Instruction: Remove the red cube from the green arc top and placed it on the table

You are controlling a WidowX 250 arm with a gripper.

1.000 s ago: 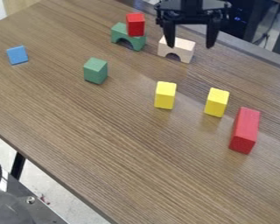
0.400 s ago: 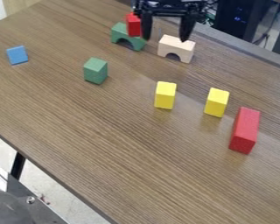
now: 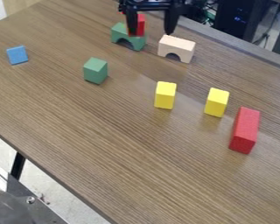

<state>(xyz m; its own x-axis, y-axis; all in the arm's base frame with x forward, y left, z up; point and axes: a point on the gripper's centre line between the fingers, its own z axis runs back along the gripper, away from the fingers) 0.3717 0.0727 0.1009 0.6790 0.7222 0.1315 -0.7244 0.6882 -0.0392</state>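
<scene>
Cube (image 3: 141, 26), the red one, is perched upright on top of the green arch (image 3: 119, 34), near one end, and is partly hidden behind one finger of the tool (image 3: 150, 33). From the tool, it's found off toward the view's left, so it isn't lined up with the middle of the gap. Its long axis looks to be stood roughly upright, as far as can be made out with part of it covered. Whether it's been touched can't be told from this angle, and neither can the depth between the two.

The tool's fingers are held apart, pointed down, with nothing gripped. By the look of it, the cube is at the lining-up stage and hasn't been lifted. A shift toward the view's left is probably needed so the cube gets straddled before any squeeze. If that's rushed, the cube could be clipped by the near finger and knocked off, or the green arch could be nudged along with it.

Further out, the cream arch (image 3: 177, 43) is set just beside the green arch, under the far finger in the view, so care is needed there too. The surface (image 3: 107, 131) is where the cube is meant to be put down.
</scene>
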